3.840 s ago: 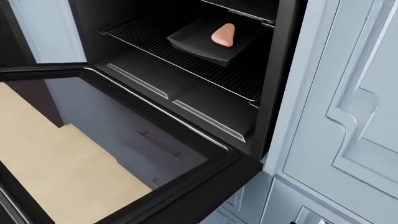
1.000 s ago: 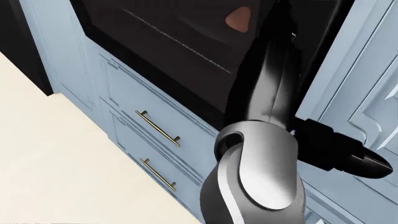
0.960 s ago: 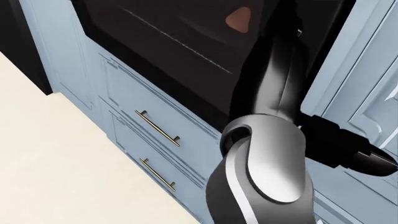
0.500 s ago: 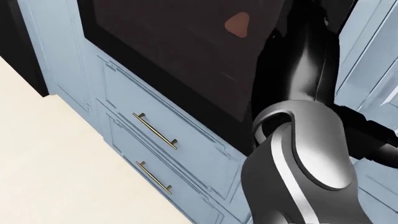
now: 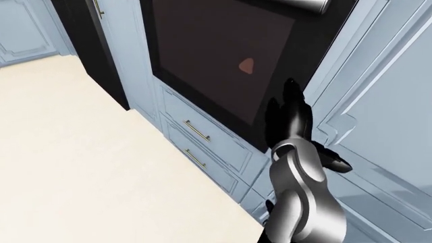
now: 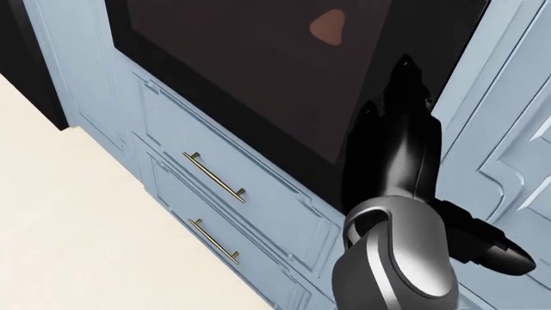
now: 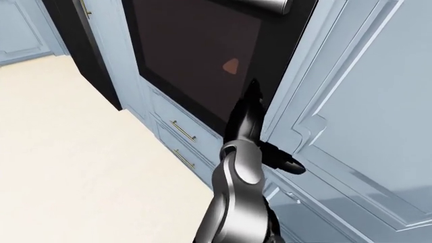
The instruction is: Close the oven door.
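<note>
The oven door (image 5: 209, 55) is a dark glass panel that stands upright, flush with the blue cabinet front. A silver handle (image 5: 307, 4) runs along its top edge. A pink food item (image 6: 328, 26) shows dimly through the glass. My right hand (image 6: 403, 84) is clear in front of the door's lower right corner with its dark fingers stretched out, holding nothing. It also shows in the right-eye view (image 7: 252, 91). My silver forearm (image 6: 396, 258) rises from the bottom of the views. My left hand is out of sight.
Two blue drawers with brass bar handles (image 6: 214, 176) (image 6: 212, 240) sit under the oven. A tall panelled cabinet door (image 7: 364, 101) stands to the right. A black unit (image 5: 87, 45) stands to the left. Beige floor (image 5: 81, 152) spreads at lower left.
The door lay open and flat 3.8 s ago, showing rack and tray; now it stands upright. In the last second my right hand dropped lower in view.
</note>
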### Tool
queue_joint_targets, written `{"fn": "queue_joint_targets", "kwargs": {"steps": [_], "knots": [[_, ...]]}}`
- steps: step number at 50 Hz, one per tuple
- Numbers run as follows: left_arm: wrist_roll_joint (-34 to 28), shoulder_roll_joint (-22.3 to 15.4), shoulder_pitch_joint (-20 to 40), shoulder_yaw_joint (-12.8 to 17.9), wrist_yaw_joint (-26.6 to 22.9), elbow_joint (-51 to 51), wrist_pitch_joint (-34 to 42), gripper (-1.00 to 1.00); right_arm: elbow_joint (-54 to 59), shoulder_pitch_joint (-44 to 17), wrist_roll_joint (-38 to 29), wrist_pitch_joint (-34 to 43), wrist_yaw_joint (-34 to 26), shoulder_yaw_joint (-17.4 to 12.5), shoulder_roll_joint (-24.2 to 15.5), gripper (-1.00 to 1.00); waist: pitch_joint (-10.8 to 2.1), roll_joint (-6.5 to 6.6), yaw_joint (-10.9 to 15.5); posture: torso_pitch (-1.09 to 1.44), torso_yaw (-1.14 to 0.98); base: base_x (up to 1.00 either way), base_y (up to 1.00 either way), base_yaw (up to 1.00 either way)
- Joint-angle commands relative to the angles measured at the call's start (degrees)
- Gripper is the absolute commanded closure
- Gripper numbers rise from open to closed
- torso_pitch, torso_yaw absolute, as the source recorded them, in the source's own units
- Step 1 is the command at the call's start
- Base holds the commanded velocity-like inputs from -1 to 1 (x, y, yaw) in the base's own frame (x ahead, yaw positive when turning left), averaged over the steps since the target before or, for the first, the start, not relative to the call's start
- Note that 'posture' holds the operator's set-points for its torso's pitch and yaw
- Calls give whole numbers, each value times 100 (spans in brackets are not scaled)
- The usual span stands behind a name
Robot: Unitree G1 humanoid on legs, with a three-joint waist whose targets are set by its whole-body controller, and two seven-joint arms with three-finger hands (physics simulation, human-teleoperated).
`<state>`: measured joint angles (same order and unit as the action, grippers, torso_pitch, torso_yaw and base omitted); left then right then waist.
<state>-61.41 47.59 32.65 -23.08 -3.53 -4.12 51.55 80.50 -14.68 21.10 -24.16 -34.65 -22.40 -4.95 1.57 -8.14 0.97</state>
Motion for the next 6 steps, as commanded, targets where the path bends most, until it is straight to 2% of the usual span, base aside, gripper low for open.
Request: {"fn": "queue_joint_targets", "kwargs": {"steps": [1, 6], "knots": [[-232, 246, 140, -221, -104, 268, -182, -100, -110, -79, 12, -95, -57, -10, -52, -100, -115, -45, 1, 0, 0, 0, 0, 0], [-362, 323, -73, -278, -143, 269, -341, -100, -110, -72, 5, -96, -84, -11, -46, -100, -94, -70, 7, 0, 0, 0, 0, 0]]}}
